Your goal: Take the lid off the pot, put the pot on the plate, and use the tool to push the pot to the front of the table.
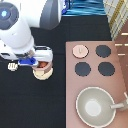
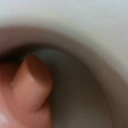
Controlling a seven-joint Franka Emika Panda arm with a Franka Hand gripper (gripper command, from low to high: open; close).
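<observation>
My gripper (image 1: 40,64) hangs over the plate (image 1: 42,76), a cream disc on the black table (image 1: 30,105) left of the stove. It is shut on the pot (image 1: 45,65), whose reddish inside peeks out beside the hand, in the air above the plate. The wrist view is filled by the pot's wall (image 2: 85,45) and its reddish-orange inside (image 2: 30,85). Off the pot, the pale pink lid (image 1: 80,50) lies on the stove's upper-left burner. The cream tool (image 1: 12,66) lies on the table left of the hand, partly hidden by the arm.
The pinkish-brown stove (image 1: 120,70) fills the exterior view's right side, with three black burners (image 1: 103,50) showing. A large grey sink (image 1: 95,106) with a tap is set in its lower part. The robot's white arm (image 1: 25,25) covers the upper left.
</observation>
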